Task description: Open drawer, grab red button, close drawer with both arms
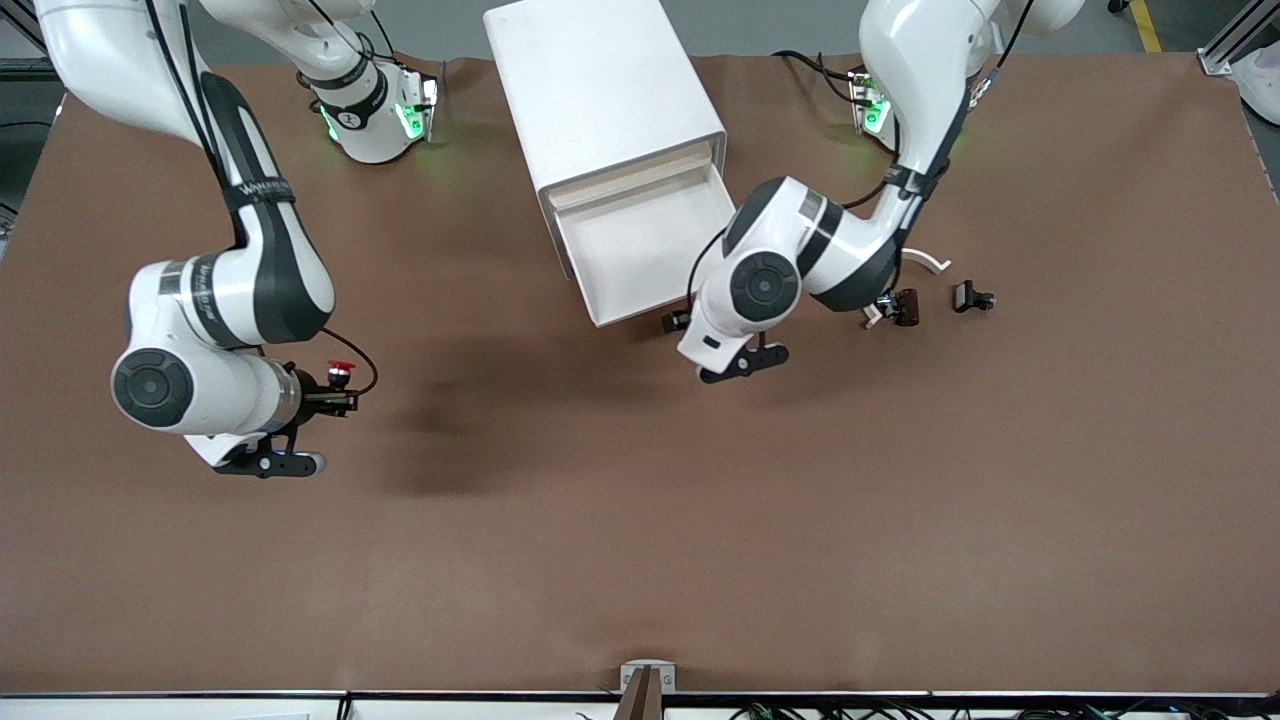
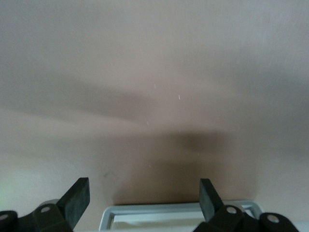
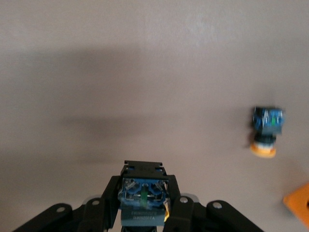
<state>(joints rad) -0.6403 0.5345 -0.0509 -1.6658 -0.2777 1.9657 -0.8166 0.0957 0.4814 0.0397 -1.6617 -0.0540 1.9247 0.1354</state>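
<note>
The right end effector (image 1: pixel 345 401) is clamped on the button (image 1: pixel 340 372), red cap up, holding it in the air over the tabletop (image 1: pixel 640 520) toward the right arm's end. The drawer (image 1: pixel 645 245) stands pulled out of the white cabinet (image 1: pixel 600 90). The left end effector (image 2: pixel 144 203), fingers spread and empty, sits just at the drawer's front edge.

A yellow-capped button (image 3: pixel 264 131) lies near an orange cube (image 3: pixel 299 203).
</note>
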